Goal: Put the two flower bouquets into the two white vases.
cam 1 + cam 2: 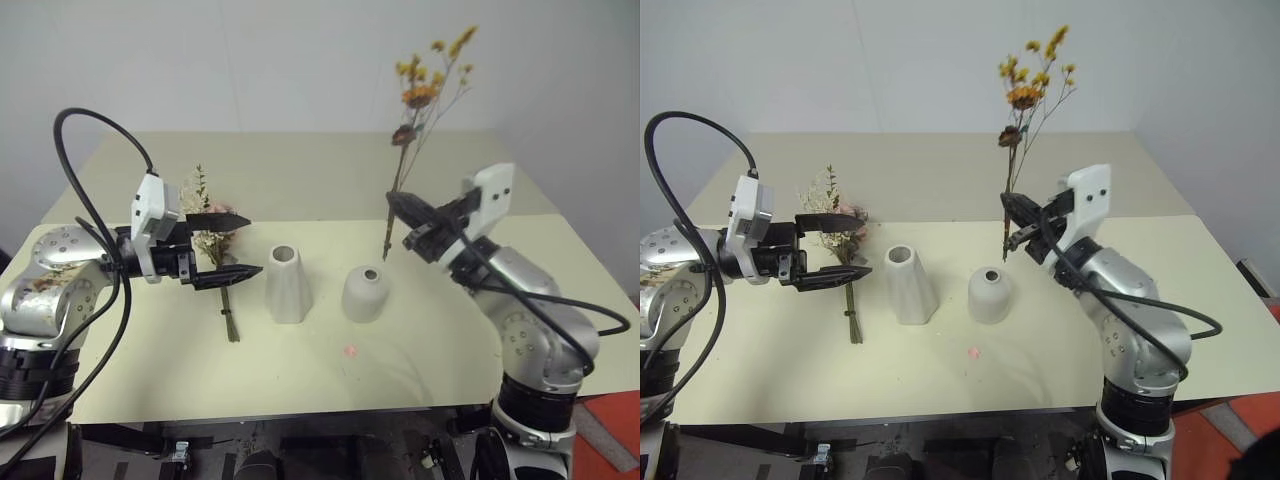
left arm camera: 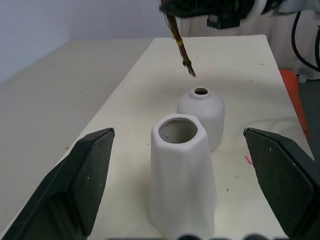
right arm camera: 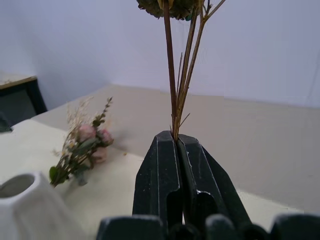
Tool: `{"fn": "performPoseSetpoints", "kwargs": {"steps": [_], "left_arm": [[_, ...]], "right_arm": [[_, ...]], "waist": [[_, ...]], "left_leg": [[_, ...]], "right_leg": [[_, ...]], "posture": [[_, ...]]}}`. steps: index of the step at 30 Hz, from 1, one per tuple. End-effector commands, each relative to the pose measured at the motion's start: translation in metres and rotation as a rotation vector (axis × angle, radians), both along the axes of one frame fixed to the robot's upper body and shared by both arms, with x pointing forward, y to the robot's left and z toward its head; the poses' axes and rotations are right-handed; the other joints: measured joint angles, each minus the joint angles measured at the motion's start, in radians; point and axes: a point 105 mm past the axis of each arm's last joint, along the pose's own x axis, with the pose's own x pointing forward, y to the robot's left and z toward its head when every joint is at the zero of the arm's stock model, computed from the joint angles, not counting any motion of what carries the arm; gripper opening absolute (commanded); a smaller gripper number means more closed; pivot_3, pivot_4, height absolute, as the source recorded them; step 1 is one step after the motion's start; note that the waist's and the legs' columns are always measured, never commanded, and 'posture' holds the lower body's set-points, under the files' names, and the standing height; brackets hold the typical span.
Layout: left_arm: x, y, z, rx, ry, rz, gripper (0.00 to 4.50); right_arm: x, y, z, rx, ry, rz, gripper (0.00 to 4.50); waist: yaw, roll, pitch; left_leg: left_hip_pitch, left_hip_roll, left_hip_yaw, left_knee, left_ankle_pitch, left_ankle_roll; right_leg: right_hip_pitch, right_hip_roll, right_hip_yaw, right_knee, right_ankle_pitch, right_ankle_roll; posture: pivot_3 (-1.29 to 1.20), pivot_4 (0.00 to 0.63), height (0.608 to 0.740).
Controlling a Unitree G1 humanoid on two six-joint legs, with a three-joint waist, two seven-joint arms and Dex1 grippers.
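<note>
Left eye view: the thin yellow-orange sprig [image 1: 428,110] is clamped upright in the right end effector [image 1: 400,212], stem tip hanging just below it, above and slightly behind the squat vase [image 1: 366,293]. Step in hand: insertion of the first bouquet. Next move: the stem tip is to be lined up over that small mouth, then lowered. The left end effector [image 1: 232,246] is held spread wide, empty, beside the tall vase [image 1: 287,284], with the rose bunch [image 1: 212,238] lying under it on the worktop [image 1: 420,370].
</note>
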Motion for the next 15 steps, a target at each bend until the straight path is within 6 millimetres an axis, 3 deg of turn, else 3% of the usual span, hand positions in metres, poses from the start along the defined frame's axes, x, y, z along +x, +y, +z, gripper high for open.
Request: {"fn": "performPoseSetpoints", "kwargs": {"steps": [1, 6, 15], "left_arm": [[0.000, 0.000, 0.010, 0.014, -0.040, -0.016, 4.50], [0.002, 0.000, 0.011, 0.017, -0.039, -0.020, 4.50], [0.001, 0.001, 0.011, 0.019, -0.033, -0.020, 4.50]], "right_arm": [[-0.006, 0.007, 0.013, 0.021, -0.079, 0.018, 0.04], [-0.014, 0.014, 0.013, 0.019, -0.088, 0.075, 0.04], [-0.019, 0.009, 0.004, 0.005, -0.064, 0.088, 0.04]], "waist": [[0.000, 0.000, 0.000], [0.000, 0.000, 0.000], [0.001, 0.000, 0.000]], "left_leg": [[0.000, 0.000, 0.000, 0.000, 0.000, 0.000], [0.000, 0.000, 0.000, 0.000, 0.000, 0.000], [0.000, 0.000, 0.000, 0.000, 0.000, 0.000]], "right_leg": [[0.000, 0.000, 0.000, 0.000, 0.000, 0.000], [0.000, 0.000, 0.000, 0.000, 0.000, 0.000], [0.000, 0.000, 0.000, 0.000, 0.000, 0.000]], "posture": [[0.00, 0.150, 0.740], [0.00, 0.150, 0.740], [0.00, 0.150, 0.740]]}}
